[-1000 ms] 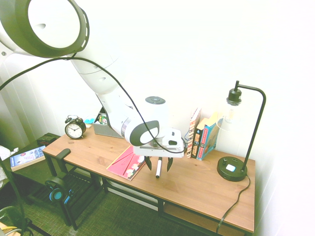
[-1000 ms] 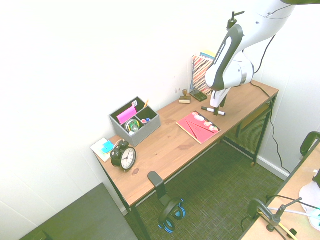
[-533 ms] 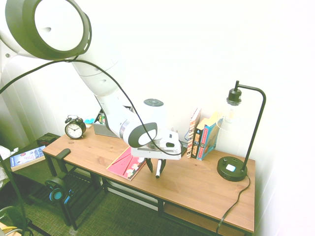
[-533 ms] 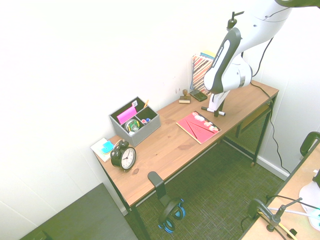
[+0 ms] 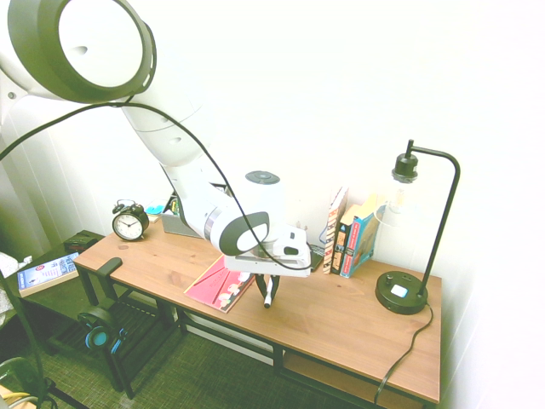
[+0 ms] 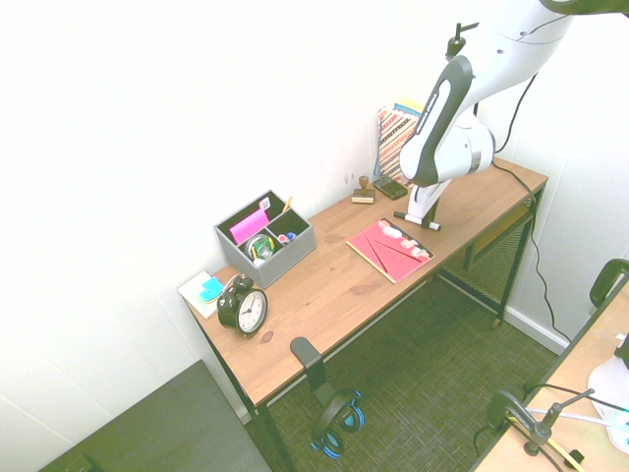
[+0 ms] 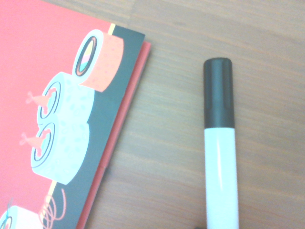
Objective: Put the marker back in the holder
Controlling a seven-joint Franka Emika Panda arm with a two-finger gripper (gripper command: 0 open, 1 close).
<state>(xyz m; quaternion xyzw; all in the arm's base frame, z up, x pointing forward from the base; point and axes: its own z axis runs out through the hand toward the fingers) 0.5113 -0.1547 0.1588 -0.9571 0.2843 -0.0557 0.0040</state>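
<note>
The marker (image 5: 269, 297), white with a black cap, lies at the desk top just right of the pink booklet (image 5: 220, 286). My gripper (image 5: 266, 288) stands over it, pointing down, with its fingers shut on the barrel. In the second exterior view the marker (image 6: 430, 225) sticks out on both sides of the gripper (image 6: 420, 216). The wrist view shows the marker (image 7: 220, 143) close up beside the booklet's sushi cover (image 7: 62, 124). The grey holder (image 6: 265, 239) stands at the wall toward the clock end of the desk, partly hidden behind my arm in the first exterior view (image 5: 180, 224).
A black alarm clock (image 6: 242, 307) and sticky notes (image 6: 206, 291) sit near the desk's far end. Upright books (image 5: 351, 236) and a black lamp (image 5: 403, 292) occupy the other end. A small wooden stamp (image 6: 364, 193) stands by the wall.
The fingers have closed from wide open onto the marker. The gripper has also sunk slightly and shifted a little toward the booklet.
</note>
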